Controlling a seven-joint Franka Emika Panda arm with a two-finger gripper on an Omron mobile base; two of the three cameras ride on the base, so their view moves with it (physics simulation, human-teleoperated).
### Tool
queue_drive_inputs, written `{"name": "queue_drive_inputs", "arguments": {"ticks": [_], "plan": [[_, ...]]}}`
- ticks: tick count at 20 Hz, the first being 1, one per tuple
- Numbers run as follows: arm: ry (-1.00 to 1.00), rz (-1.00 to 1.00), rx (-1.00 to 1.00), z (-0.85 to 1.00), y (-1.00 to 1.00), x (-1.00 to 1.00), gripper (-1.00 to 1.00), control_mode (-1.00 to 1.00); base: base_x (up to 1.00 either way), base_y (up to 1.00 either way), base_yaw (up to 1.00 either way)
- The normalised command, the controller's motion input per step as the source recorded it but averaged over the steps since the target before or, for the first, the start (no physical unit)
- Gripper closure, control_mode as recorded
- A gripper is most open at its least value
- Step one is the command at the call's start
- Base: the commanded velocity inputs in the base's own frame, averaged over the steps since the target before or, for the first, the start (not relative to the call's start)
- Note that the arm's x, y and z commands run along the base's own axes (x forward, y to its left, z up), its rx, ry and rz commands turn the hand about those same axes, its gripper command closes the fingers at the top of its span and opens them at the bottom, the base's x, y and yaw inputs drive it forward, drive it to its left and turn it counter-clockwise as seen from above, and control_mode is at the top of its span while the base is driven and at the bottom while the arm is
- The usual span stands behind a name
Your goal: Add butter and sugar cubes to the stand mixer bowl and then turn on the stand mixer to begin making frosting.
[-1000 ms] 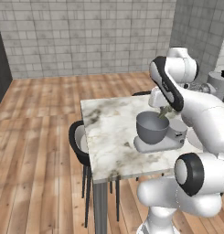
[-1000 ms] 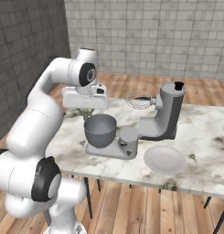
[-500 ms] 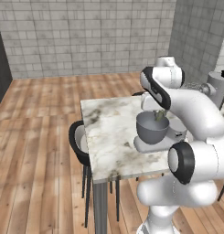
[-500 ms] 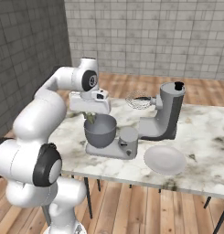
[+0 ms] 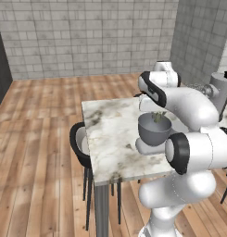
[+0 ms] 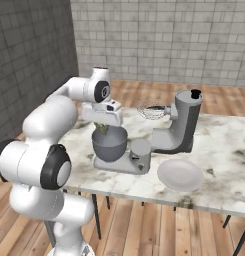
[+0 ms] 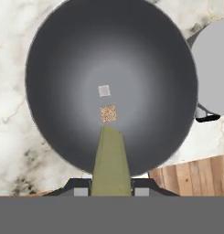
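My gripper (image 7: 111,192) is shut on the butter (image 7: 111,160), a pale yellow-green stick that points down into the stand mixer bowl (image 7: 63,59). Two sugar cubes lie on the bowl's floor, one tan (image 7: 108,113) and one paler (image 7: 104,90). From the right base view, the gripper (image 6: 103,127) hangs just over the rim of the bowl (image 6: 110,145), with the butter (image 6: 103,130) dipping inside. The stand mixer (image 6: 184,125) stands behind it, head tilted up and whisk (image 6: 151,111) in the air. The left base view shows the bowl (image 5: 154,129) beneath my arm.
A flat white plate (image 6: 180,175) lies on the marble table (image 6: 224,165) right of the mixer's base (image 6: 129,162). A dark chair (image 5: 80,143) is tucked at the table's left side. The table's near edge (image 5: 133,173) lies close to my base.
The hand has swung over the bowl and come down toward it, still carrying the butter. The bowl and mixer have stayed in place.
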Motion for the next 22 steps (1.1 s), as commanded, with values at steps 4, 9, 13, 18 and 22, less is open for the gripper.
{"name": "queue_drive_inputs", "arguments": {"ticks": [4,9,13,18,22], "plan": [[0.00,-0.13,0.00,-0.20,-0.10,0.32,1.00,-1.00,0.00,0.00,0.00],[0.00,-0.13,0.00,-0.30,-0.18,0.05,1.00,-1.00,0.00,0.00,0.00],[0.00,-0.12,0.00,-0.35,-0.13,0.00,1.00,-1.00,0.00,0.00,0.00],[0.00,-0.11,0.00,-0.28,-0.02,0.01,1.00,-1.00,0.00,0.00,0.00],[0.00,-0.11,0.00,-0.20,0.00,0.01,1.00,-1.00,0.00,0.00,0.00]]}}
